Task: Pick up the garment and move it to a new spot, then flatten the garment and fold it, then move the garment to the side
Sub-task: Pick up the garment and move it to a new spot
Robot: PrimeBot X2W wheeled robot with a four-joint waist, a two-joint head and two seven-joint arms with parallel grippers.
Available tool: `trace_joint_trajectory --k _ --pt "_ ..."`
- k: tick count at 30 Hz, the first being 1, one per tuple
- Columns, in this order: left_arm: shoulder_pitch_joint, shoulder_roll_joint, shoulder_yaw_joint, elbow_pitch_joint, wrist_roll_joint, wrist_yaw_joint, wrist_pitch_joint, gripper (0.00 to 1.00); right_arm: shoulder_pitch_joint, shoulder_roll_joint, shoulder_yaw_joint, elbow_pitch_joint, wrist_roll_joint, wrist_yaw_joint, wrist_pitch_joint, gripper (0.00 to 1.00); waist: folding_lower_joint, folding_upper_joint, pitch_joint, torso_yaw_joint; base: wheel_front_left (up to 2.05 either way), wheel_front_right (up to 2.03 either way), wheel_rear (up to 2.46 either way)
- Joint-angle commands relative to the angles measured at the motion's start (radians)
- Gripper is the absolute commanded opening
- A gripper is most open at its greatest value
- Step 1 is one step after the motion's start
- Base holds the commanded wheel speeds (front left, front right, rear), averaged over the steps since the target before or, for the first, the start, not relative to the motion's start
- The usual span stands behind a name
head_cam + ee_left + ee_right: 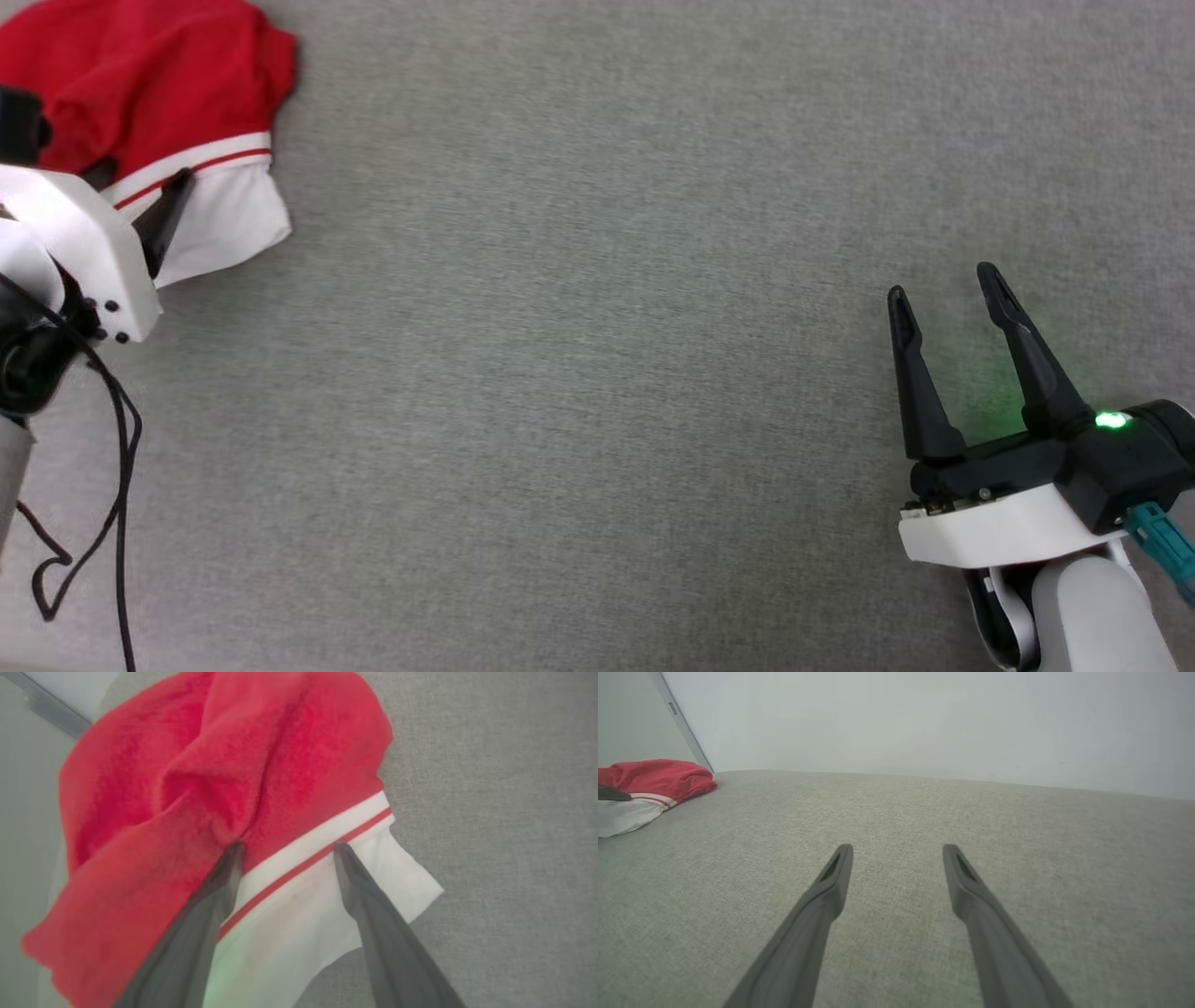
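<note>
The shirt (140, 75) lies bunched at the far left corner of the grey surface (597, 392), with its red body above its white sleeve (299, 924). My left gripper (288, 847) is spread wide on it: one fingertip at a red fold, the other on the sleeve, the striped trim (303, 868) between them. Well apart on the right, my right gripper (943, 283) is also spread wide, holding nothing, over the grey surface.
</note>
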Motion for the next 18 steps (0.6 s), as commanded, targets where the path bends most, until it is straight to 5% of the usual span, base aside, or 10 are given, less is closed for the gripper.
trace_joint_trajectory --k 1,8,9,10,18 --pt "-0.011 0.008 -0.021 0.007 -0.032 0.001 0.025 1.00 -0.015 0.000 0.002 -0.005 0.006 -0.001 -0.003 1.00 -0.0003 0.0000 0.029 -0.029 0.00 0.00 0.00" --pt "-0.012 0.057 -0.135 0.062 -0.155 0.001 0.122 1.00 -0.019 0.001 -0.008 -0.011 0.036 -0.001 -0.003 1.00 -0.0003 0.0000 0.047 -0.046 0.00 0.00 0.00" --pt "-0.005 0.057 -0.151 0.067 -0.176 0.001 0.134 0.90 -0.019 0.001 -0.008 -0.011 0.034 -0.001 -0.003 1.00 -0.0003 0.0000 0.046 -0.047 0.00 0.00 0.00" --pt "0.003 0.057 -0.166 0.069 -0.196 0.001 0.139 0.00 -0.020 0.001 -0.007 -0.010 0.032 -0.001 -0.003 1.00 -0.0003 0.0000 0.044 -0.047 0.00 0.00 0.00" --pt "0.001 0.077 -0.160 0.080 -0.265 0.000 -0.083 0.00 -0.002 0.001 0.008 0.026 0.035 -0.001 -0.003 1.00 -0.0003 0.0000 -0.040 -0.049 0.00 0.00 0.00"
